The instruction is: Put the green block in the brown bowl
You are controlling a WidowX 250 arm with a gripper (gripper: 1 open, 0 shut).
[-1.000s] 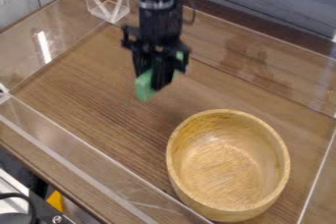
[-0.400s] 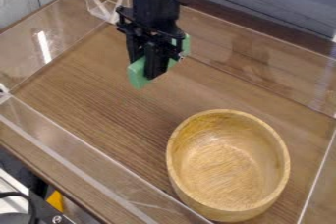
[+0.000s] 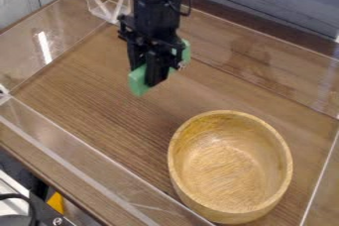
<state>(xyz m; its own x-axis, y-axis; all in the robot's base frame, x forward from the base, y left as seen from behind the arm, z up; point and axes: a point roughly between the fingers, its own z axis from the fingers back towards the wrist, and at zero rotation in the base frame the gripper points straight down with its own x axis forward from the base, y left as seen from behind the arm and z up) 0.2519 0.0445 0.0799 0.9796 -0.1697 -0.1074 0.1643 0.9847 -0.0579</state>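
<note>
Green, long, slim rectangular matte block (image 3: 142,79): clamped between the black fingers of the gripper (image 3: 157,71), lifted clear of the tabletop, its lower end showing below and to the left of the fingers, a further sliver of green visible at the gripper's right side. Black robot arm (image 3: 154,7): comes down from the top of the view, gripper pointing downward, jaws drawn in narrow on the block. Light-brown round wooden bowl (image 3: 233,165) with visible grain and thick rim: standing on the table at lower right, interior bare, well apart from the block and gripper. Dark wood-grain table surface (image 3: 93,111): bordered by clear plastic walls (image 3: 54,42) along the left, front and back edges. Block position relative to bowl: up and to the left, not over the rim.
</note>
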